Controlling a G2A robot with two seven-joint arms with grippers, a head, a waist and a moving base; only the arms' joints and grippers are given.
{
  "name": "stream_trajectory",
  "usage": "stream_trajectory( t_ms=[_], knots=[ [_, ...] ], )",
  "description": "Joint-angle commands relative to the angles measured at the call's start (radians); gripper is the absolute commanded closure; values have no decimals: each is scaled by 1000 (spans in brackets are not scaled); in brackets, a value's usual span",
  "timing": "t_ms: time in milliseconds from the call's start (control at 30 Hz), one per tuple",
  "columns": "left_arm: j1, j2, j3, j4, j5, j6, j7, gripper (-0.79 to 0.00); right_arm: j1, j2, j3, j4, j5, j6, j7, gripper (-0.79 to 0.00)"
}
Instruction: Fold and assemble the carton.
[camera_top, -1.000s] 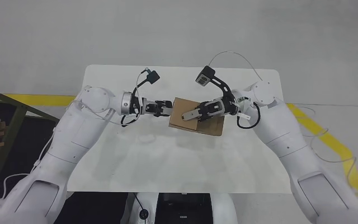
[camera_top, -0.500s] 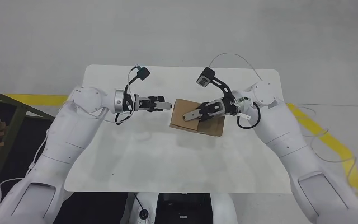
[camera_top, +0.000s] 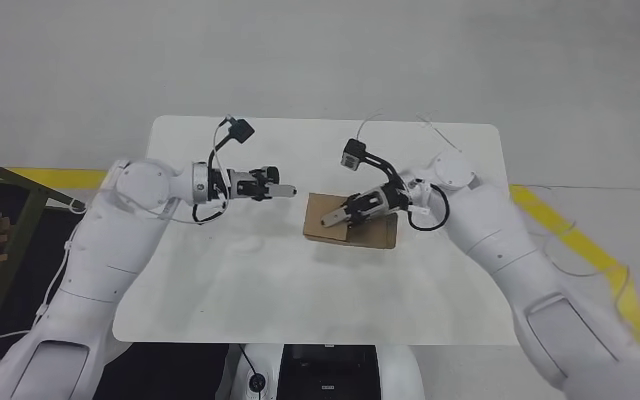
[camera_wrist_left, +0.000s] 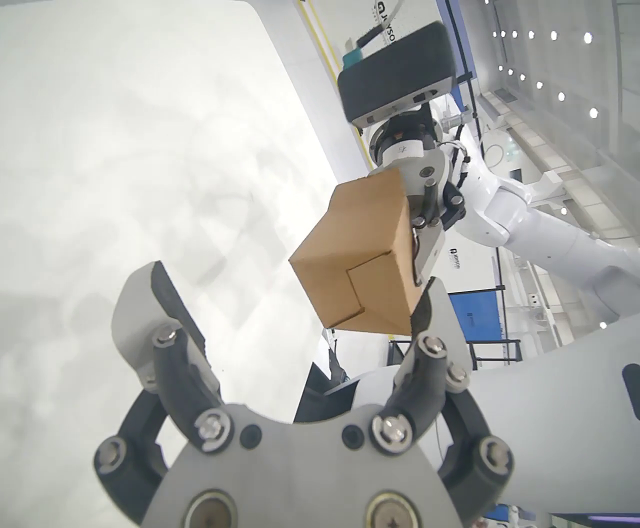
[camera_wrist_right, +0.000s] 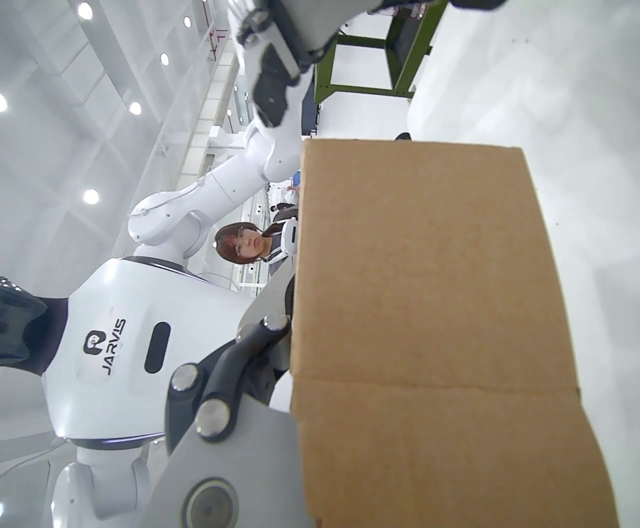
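The right gripper (camera_top: 336, 213) is pinching the matte brown cardboard carton (camera_top: 368, 234), box-shaped; the left gripper (camera_top: 287, 188) is hovering spread, near the carton.

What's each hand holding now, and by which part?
Right hand grips the carton by one side panel; left hand is open, holding nothing.

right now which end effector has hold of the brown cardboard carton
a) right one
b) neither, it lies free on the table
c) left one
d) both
a: the right end effector is closed on a wall of the brown cardboard carton, while the left end effector is open and apart from it, over the white table.
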Motion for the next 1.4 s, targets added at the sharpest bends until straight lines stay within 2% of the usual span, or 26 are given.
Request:
stream_trajectory(
  t_ms=[0,200,400,700,1033,1267,1300,1333,1367],
  knots=[
    [13,4,-14,-17,12,-12,15,-785,5,-10,-31,20,-27,-14,-14,0],
    [44,11,-37,-40,36,-14,39,-785,17,-47,-127,76,-83,-65,-65,0],
    [64,17,-67,-48,53,-11,80,-785,26,-86,-193,167,-68,-104,-104,0],
    [106,30,-136,-71,35,-15,106,-785,36,-141,-248,292,-23,-110,-110,0],
    [136,41,-182,-91,41,-7,118,-785,52,-184,-285,387,-43,-136,-136,0],
    [149,45,-194,-100,39,-5,123,-785,59,-206,-294,433,-36,-129,-129,-366],
    [150,45,-194,-100,38,-4,123,-785,61,-208,-295,436,-35,-129,-128,-453],
    [151,45,-195,-100,37,-3,122,-785,62,-210,-294,440,-34,-129,-129,-668],
    [151,46,-195,-101,37,-3,122,-785,62,-211,-294,443,-33,-128,-128,-757]
  ],
)
